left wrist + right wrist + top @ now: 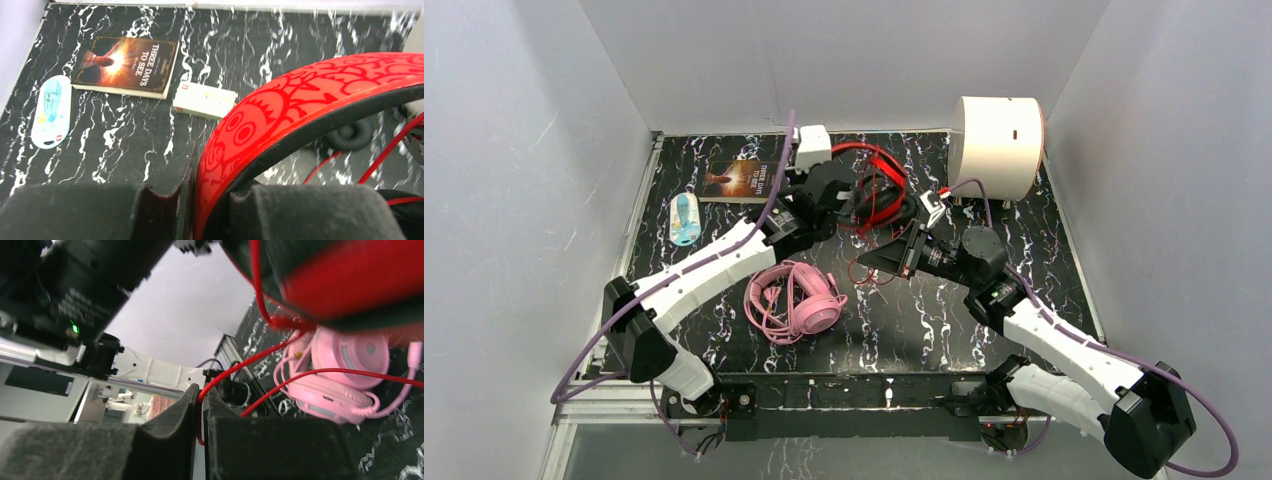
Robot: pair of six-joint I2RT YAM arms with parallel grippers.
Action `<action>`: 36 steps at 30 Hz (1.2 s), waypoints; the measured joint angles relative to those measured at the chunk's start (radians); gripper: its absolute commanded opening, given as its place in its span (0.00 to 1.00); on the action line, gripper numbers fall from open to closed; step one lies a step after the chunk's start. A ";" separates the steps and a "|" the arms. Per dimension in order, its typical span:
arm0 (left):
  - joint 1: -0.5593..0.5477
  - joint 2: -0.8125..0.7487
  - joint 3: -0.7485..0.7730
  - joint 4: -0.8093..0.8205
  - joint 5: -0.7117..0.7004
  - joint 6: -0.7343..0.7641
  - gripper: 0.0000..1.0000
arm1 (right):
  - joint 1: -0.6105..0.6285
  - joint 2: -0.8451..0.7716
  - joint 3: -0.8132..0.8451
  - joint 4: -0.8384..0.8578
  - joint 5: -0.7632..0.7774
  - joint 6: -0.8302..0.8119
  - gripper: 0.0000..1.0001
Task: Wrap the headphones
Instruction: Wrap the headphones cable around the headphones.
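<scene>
My left gripper (849,200) is shut on the headband of the red and black headphones (886,185) and holds them off the table at the back middle. In the left wrist view the patterned red headband (310,95) runs between my fingers at the left gripper (200,195). My right gripper (889,260) is shut on their thin red cable (864,268); the cable (260,357) is pinched at the right gripper (202,410). The pink headphones (796,300) lie on the table in front, also in the right wrist view (345,370).
A book (744,178) and a blue packet (684,218) lie at the back left; a small white box (205,100) lies beside the book. A large white cylinder (996,145) stands at the back right. White walls enclose the black marbled table (944,320).
</scene>
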 measured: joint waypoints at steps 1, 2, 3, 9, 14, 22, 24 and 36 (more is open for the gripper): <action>-0.013 0.003 -0.010 -0.009 -0.002 0.015 0.00 | 0.000 0.002 0.022 -0.040 -0.001 -0.006 0.17; -0.029 0.006 -0.021 -0.025 0.000 0.029 0.00 | -0.001 0.002 0.058 -0.106 -0.003 -0.019 0.17; -0.043 0.007 -0.034 -0.039 0.005 0.041 0.00 | -0.002 0.002 0.097 -0.168 -0.006 -0.036 0.16; -0.081 -0.019 -0.113 -0.124 0.166 0.092 0.00 | -0.032 0.063 0.391 -0.649 -0.062 -0.293 0.06; -0.080 -0.089 -0.131 -0.198 0.297 0.126 0.00 | -0.040 0.242 0.697 -1.072 -0.120 -0.603 0.04; -0.076 -0.153 -0.131 -0.267 0.426 0.169 0.00 | -0.040 0.317 0.927 -1.453 -0.111 -0.972 0.06; -0.076 -0.156 -0.134 -0.266 0.452 0.177 0.00 | -0.040 0.309 0.941 -1.485 -0.094 -1.026 0.07; -0.074 -0.174 -0.153 -0.302 0.549 0.236 0.00 | -0.039 0.304 0.978 -1.554 0.029 -1.201 0.18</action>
